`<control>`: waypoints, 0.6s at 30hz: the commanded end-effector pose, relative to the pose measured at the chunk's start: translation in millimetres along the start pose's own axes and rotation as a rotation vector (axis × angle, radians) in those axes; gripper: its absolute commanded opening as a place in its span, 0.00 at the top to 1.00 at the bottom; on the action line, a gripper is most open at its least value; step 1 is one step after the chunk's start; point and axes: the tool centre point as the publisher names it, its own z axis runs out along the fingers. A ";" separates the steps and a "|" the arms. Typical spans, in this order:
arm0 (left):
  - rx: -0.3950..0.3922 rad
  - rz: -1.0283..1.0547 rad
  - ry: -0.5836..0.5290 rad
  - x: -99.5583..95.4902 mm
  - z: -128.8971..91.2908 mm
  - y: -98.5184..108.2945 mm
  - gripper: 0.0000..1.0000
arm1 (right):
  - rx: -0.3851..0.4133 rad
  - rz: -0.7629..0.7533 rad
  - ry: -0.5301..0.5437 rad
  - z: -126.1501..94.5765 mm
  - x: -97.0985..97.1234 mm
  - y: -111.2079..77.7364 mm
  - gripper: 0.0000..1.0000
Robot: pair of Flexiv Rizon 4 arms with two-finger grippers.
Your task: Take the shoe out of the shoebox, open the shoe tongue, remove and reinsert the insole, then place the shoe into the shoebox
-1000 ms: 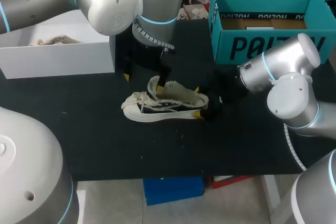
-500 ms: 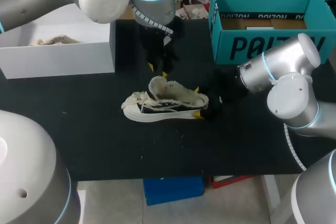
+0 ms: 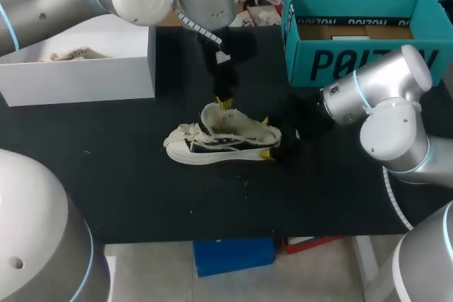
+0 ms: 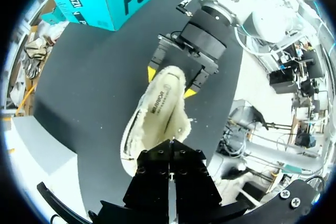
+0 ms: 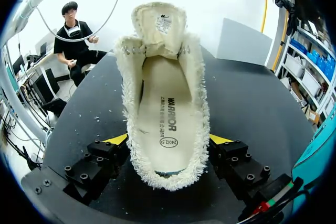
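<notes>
A cream low shoe [image 3: 221, 139] with a fluffy lining lies on the black table [image 3: 127, 196], toe to the left. Its tongue [image 5: 159, 27] stands upright, and the insole [image 5: 165, 124] lies flat inside. My right gripper [image 3: 267, 138] grips the heel from both sides, its yellow tips [image 5: 220, 139] pressed against the shoe. My left gripper [image 3: 225, 103] hangs shut just above the tongue, a small gap apart, with nothing held. In the left wrist view its fingers [image 4: 170, 150] are pressed together over the shoe [image 4: 160, 108], facing the right gripper [image 4: 170, 81]. The teal shoebox [image 3: 354, 54] stands open at the back right.
A white open box [image 3: 85, 76] with something pale and laced inside stands at the back left. Small crumbs of fluff dot the table in front of the shoe. Bare black table lies left of and in front of the shoe.
My left gripper has gone from wide open beside the tongue to shut, shifting right to just above the tongue's top. The shoe and the right gripper have not moved.
</notes>
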 end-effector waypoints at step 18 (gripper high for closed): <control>0.058 0.229 0.058 -6.4 24.7 -13.2 1.00 | 0.002 0.001 -0.001 2.4 -1.3 -2.4 1.00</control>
